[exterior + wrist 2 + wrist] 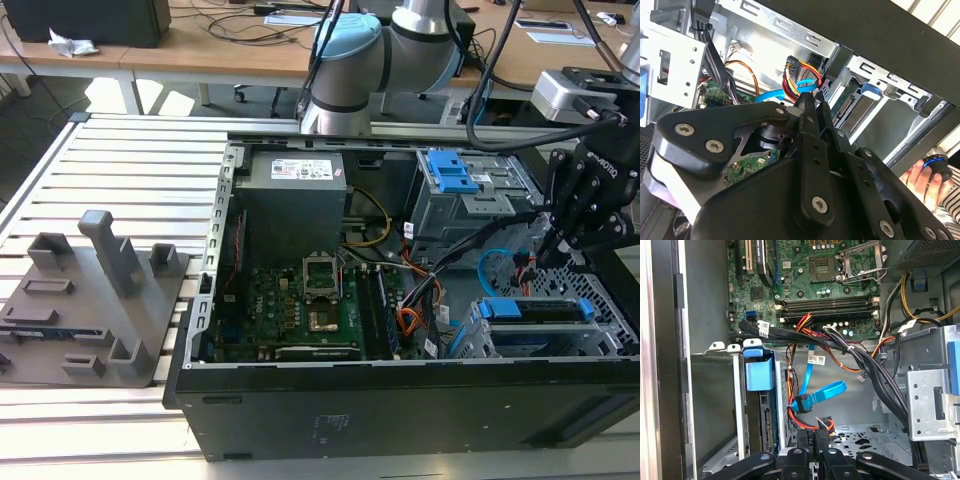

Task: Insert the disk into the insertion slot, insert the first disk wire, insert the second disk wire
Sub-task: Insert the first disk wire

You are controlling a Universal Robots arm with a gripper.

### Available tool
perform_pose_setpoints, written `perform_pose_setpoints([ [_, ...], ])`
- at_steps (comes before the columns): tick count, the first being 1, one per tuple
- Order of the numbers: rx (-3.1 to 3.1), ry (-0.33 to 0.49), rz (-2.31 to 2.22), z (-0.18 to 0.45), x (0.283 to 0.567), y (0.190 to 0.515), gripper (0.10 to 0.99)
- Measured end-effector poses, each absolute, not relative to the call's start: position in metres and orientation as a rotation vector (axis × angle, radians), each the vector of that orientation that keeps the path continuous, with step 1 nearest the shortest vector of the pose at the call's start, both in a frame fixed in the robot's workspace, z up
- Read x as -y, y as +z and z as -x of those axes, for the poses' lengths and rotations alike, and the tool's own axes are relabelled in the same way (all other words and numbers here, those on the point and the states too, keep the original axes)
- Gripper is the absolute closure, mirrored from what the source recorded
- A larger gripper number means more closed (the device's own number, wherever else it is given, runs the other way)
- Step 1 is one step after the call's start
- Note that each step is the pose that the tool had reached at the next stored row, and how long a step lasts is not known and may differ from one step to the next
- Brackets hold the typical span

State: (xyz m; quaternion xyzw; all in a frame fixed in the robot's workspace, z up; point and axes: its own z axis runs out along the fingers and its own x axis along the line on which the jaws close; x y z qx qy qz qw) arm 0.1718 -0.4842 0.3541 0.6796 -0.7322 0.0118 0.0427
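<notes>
The disk (532, 310), in its blue carrier (759, 374), sits inside the light grey insertion slot (470, 345) at the case's front corner on the exterior view's right. My gripper (814, 434) hangs just behind the disk's rear connector edge (768, 427), fingers (807, 107) pressed together on the black plug of the orange, red and black first disk wire (824, 421). The light-blue second disk wire (826, 391) loops loose beside it, its plug (800, 404) hanging free close to the gripper (814, 102). In the exterior view the gripper (553, 255) is low inside the case.
A taller grey cage with a blue handle (452, 172) stands behind the slot. Black cable bundles (860, 357) cross above the motherboard (300, 305). A grey fixture block (100, 300) lies outside the case. A person's hand (926, 177) shows beyond the case wall.
</notes>
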Motion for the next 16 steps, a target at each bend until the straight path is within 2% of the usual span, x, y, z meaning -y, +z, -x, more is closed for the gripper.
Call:
perform_pose_setpoints([
  [10, 2.241, 0.034, -2.08, -0.172, 0.497, 0.352, 0.914],
  [16, 2.248, 0.016, -2.088, -0.172, 0.515, 0.351, 0.914],
])
